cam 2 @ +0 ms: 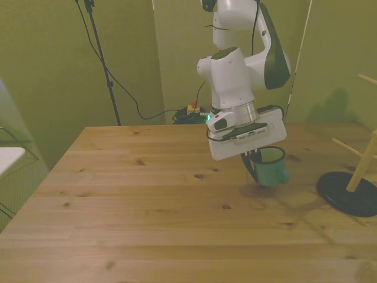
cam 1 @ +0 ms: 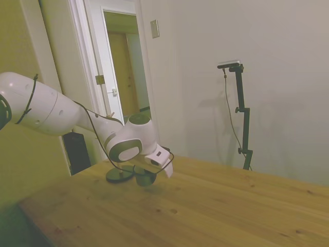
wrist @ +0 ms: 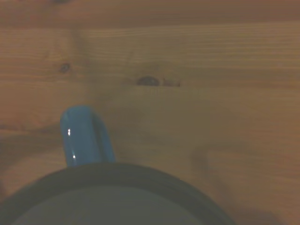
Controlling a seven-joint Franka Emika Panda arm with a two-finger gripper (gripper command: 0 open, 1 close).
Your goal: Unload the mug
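Note:
The mug [cam 2: 272, 170] is a small teal-green cup with a dark rim, tilted slightly just above the table surface, right of the middle in the front view. My gripper [cam 2: 257, 160] comes down onto its rim from above and is shut on the mug's wall. The white wrist plate hides most of the fingers. In the side view the mug [cam 1: 146, 178] hangs under the gripper [cam 1: 143, 172], beside the stand's base. The wrist view shows the mug's rim [wrist: 117, 173] and its blue handle [wrist: 84, 136] close up over the wood.
A wooden peg stand with a dark round base [cam 2: 347, 191] stands at the front view's right, close to the mug; its base [cam 1: 120, 176] is also in the side view. The wooden table [cam 2: 147, 194] stretches wide to the front view's left.

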